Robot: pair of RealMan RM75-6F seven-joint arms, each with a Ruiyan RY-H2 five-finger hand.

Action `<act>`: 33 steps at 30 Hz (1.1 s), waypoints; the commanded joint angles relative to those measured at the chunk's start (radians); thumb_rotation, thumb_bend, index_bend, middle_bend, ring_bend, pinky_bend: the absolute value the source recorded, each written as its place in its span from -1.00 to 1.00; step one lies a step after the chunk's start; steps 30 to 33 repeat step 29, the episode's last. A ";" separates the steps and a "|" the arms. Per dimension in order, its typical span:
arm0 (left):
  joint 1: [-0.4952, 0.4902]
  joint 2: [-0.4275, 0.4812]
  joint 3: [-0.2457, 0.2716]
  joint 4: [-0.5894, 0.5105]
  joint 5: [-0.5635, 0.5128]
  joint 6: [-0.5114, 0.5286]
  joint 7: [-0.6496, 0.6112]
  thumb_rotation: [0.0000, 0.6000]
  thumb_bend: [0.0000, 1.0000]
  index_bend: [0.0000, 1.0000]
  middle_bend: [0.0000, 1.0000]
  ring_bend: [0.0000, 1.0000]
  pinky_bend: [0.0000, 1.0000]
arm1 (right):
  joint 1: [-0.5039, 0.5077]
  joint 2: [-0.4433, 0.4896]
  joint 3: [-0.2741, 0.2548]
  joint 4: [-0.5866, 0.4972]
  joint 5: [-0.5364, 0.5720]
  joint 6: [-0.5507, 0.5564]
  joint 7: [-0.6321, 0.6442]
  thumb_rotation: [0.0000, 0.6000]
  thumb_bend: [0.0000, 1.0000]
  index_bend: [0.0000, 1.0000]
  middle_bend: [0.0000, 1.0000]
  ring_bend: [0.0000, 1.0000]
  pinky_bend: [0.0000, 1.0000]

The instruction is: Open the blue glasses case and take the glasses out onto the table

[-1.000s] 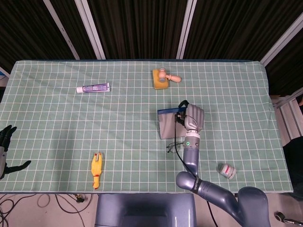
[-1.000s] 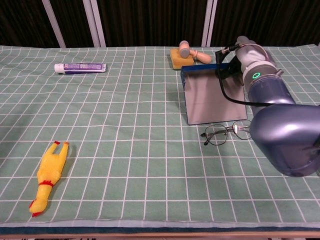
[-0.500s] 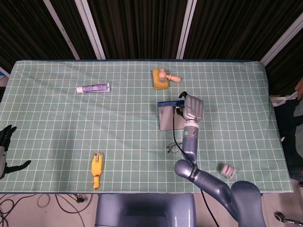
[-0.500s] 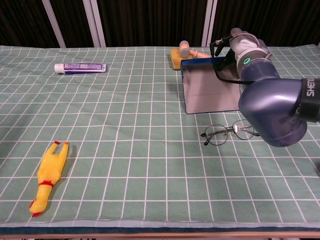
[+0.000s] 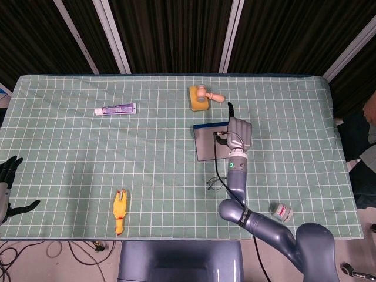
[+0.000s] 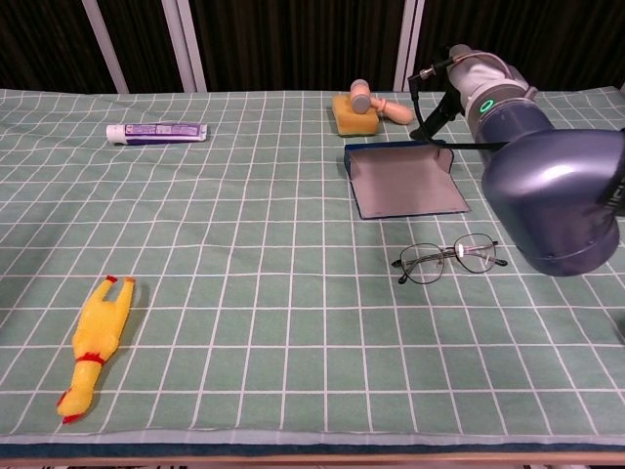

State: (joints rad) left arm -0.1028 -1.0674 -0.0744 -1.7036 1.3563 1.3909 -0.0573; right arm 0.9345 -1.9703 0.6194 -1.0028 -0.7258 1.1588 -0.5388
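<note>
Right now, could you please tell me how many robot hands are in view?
2. The right hand is at the blue glasses case, mid-table. The left hand hangs off the table's left edge, in the head view only.

Table cover [image 6: 244, 254]: woven-looking cloth, matt green with a white grid. Glasses case [image 6: 405, 184]: smooth matt grey inside, blue edge; material cannot be told. Glasses [image 6: 449, 258]: thin dark wire frame, clear lenses. Right hand [image 5: 239, 134]: smooth grey plastic-looking shell; arm casing glossy blue-grey. Chicken toy [image 6: 96, 344]: smooth yellow rubbery surface, slight sheen. Toothpaste tube [image 6: 156, 131]: glossy plastic. Mallet [image 6: 377, 104]: pale wood. Sponge [image 6: 352, 117]: porous yellow.
</note>
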 commanded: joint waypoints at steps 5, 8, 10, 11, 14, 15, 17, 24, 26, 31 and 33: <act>0.004 -0.002 0.001 0.007 0.010 0.014 0.007 1.00 -1.00 -1.00 -1.00 -1.00 -1.00 | -0.239 0.268 -0.188 -0.447 -0.107 0.102 -0.036 1.00 -0.54 -1.00 0.16 0.33 0.12; 0.005 -0.005 0.004 0.011 0.019 0.020 0.017 1.00 -1.00 -1.00 -1.00 -1.00 -1.00 | -0.328 0.382 -0.267 -0.590 -0.164 0.134 -0.016 1.00 -0.58 -1.00 -0.11 -0.01 -0.15; 0.006 -0.007 0.005 0.014 0.024 0.025 0.025 1.00 -1.00 -1.00 -1.00 -1.00 -1.00 | -0.373 0.445 -0.310 -0.657 -0.199 0.147 0.001 1.00 -0.64 -1.00 -0.32 -0.27 -0.29; 0.006 -0.008 0.006 0.016 0.026 0.027 0.029 1.00 -1.00 -1.00 -1.00 -1.00 -1.00 | -0.394 0.474 -0.329 -0.685 -0.213 0.153 0.008 1.00 -0.67 -1.00 -0.40 -0.36 -0.32; 0.007 -0.010 0.007 0.019 0.031 0.032 0.036 1.00 -1.00 -1.00 -1.00 -1.00 -1.00 | -0.442 0.537 -0.373 -0.745 -0.250 0.173 0.030 1.00 -0.78 -1.00 -0.73 -0.71 -0.42; 0.007 -0.012 0.008 0.022 0.035 0.036 0.041 1.00 -1.00 -1.00 -1.00 -1.00 -1.00 | -0.468 0.570 -0.397 -0.771 -0.275 0.187 0.044 1.00 -0.81 -1.00 -0.85 -0.82 -0.44; 0.009 -0.016 0.009 0.029 0.043 0.045 0.053 1.00 -1.00 -1.00 -1.00 -1.00 -1.00 | -0.531 0.633 -0.454 -0.815 -0.323 0.227 0.073 1.00 -0.85 -1.00 -0.97 -0.94 -0.46; 0.013 -0.028 0.011 0.042 0.054 0.062 0.077 1.00 -1.00 -1.00 -1.00 -1.00 -1.00 | -0.660 0.737 -0.559 -0.832 -0.461 0.314 0.190 1.00 -0.86 -1.00 -1.00 -1.00 -0.47; 0.014 -0.030 0.011 0.041 0.054 0.063 0.080 1.00 -1.00 -1.00 -1.00 -1.00 -1.00 | -0.685 0.753 -0.575 -0.823 -0.493 0.333 0.218 1.00 -0.86 -1.00 -1.00 -1.00 -0.47; 0.014 -0.032 0.011 0.043 0.055 0.065 0.087 1.00 -1.00 -1.00 -1.00 -1.00 -1.00 | -0.727 0.774 -0.597 -0.801 -0.529 0.362 0.263 1.00 -0.86 -1.00 -1.00 -1.00 -0.47; 0.014 -0.032 0.011 0.043 0.055 0.065 0.087 1.00 -1.00 -1.00 -1.00 -1.00 -1.00 | -0.727 0.774 -0.597 -0.801 -0.529 0.362 0.263 1.00 -0.86 -1.00 -1.00 -1.00 -0.47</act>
